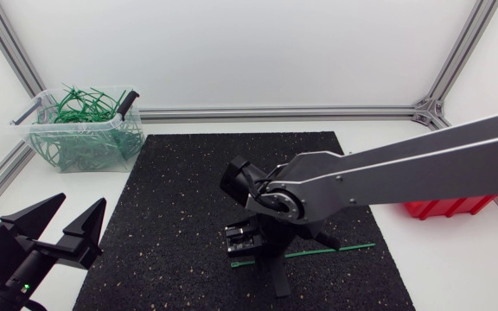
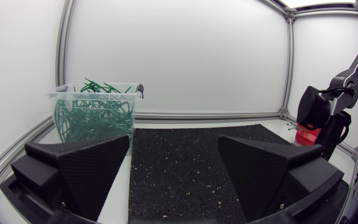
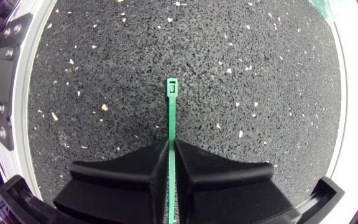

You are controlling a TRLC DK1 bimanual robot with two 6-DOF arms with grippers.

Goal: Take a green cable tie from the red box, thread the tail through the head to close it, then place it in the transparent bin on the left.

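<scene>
One green cable tie is pinched between the right gripper jaws, its head lying just ahead on the black mat. Left gripper jaws gape wide, with the transparent bin well ahead.
</scene>
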